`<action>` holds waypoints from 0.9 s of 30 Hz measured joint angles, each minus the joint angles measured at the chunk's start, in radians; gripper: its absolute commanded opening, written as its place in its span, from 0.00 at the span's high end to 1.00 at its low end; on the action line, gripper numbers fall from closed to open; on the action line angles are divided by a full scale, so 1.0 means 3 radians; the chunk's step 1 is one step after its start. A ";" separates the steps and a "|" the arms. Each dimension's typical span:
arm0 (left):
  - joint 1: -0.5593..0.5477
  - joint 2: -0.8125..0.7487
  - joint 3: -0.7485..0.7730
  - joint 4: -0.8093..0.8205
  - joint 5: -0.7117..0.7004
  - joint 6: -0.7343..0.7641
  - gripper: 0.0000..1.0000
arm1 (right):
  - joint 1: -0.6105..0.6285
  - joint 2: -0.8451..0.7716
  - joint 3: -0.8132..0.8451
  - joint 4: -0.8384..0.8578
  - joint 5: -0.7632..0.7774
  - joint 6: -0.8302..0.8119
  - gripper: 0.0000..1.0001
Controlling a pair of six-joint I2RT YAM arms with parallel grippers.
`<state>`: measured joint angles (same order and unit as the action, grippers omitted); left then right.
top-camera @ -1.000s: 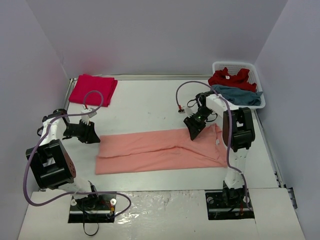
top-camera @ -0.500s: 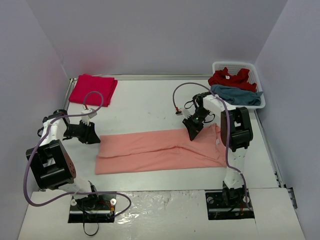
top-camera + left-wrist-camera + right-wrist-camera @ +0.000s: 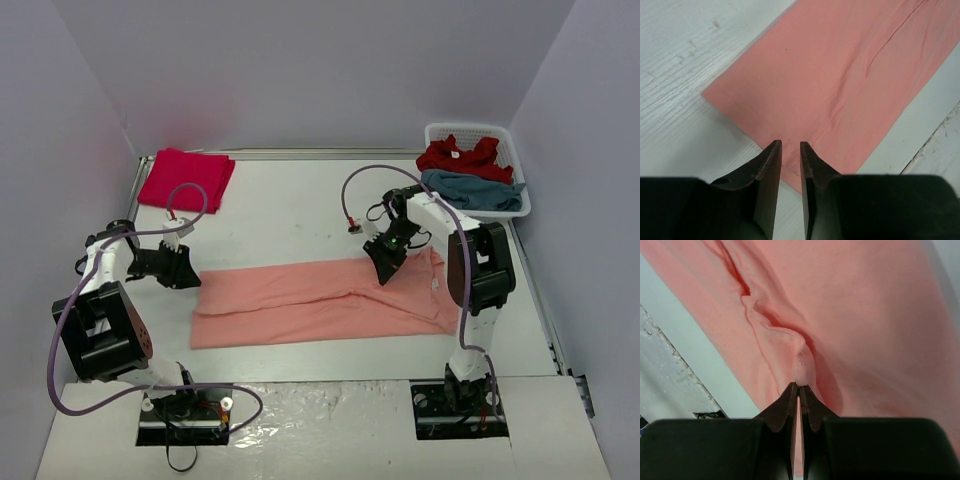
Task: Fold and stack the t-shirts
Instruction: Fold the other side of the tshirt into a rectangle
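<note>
As it lies now, salmon-orange t-shirt [image 3: 320,300]: spread as a long, already narrowed band on the surface [image 3: 290,215], reaching from just in front of the left jaws to a little past the right jaws, with a shallow crease along its length.
Pinched ridge: a small fold in the middle of the band's width stands up directly ahead of the right jaws, with wrinkles running away from it.
Right jaws: fully closed on that fold of the salmon-orange t-shirt. A second ago they stood partly open over the inner part of the band, so the grasp has only just been made.
Left jaws: parted by a narrow gap and holding nothing, poised over the band's left short edge near its corner. Contact with the cloth cannot be told. No visible change over the last second.
Meaning for the task: only a fold within the band is now pinched. The step in hand is judged to be adjusting the layer already folded over, with the left end not yet gripped.
Folded crimson t-shirt [image 3: 185,178]: beyond the left jaws, well apart from them, the likely base of the stack.
Crumpled red t-shirt [image 3: 458,157] and teal-blue t-shirt [image 3: 478,190]: heaped unfolded in the white basket [image 3: 470,128], beyond the right jaws.
Risk: the bite is small and may hold only the upper layer.
</note>
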<state>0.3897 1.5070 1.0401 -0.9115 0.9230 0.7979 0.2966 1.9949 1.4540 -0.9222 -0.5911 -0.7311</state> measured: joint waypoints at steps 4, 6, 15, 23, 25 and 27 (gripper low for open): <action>0.0000 -0.0028 -0.0014 0.0009 0.0000 -0.0010 0.79 | 0.0070 -0.0207 -0.0079 -0.0045 0.0000 0.0000 1.00; 0.0000 -0.0032 -0.0014 0.0015 0.0000 -0.0020 0.79 | 0.0108 -0.0272 -0.0106 -0.0057 0.0001 0.0001 1.00; 0.0000 -0.0043 -0.0020 0.0037 -0.0001 -0.0055 0.79 | 0.0329 -0.0458 -0.0267 -0.0098 0.0033 0.0029 1.00; 0.0000 -0.0100 -0.0032 0.0043 -0.0003 -0.0058 0.79 | 0.0520 -0.0603 -0.0359 -0.0111 0.0064 0.0086 1.00; 0.0000 -0.0100 -0.0043 0.0047 -0.0003 -0.0060 0.79 | 0.0547 -0.0631 -0.0390 -0.0112 0.0067 0.0088 1.00; 0.0000 -0.0100 -0.0064 0.0052 -0.0004 -0.0060 0.79 | 0.0571 -0.0646 -0.0421 -0.0113 0.0080 0.0089 1.00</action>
<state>0.3897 1.4769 1.0210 -0.8959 0.9218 0.7799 0.4679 1.8011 1.3277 -0.9562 -0.5671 -0.7044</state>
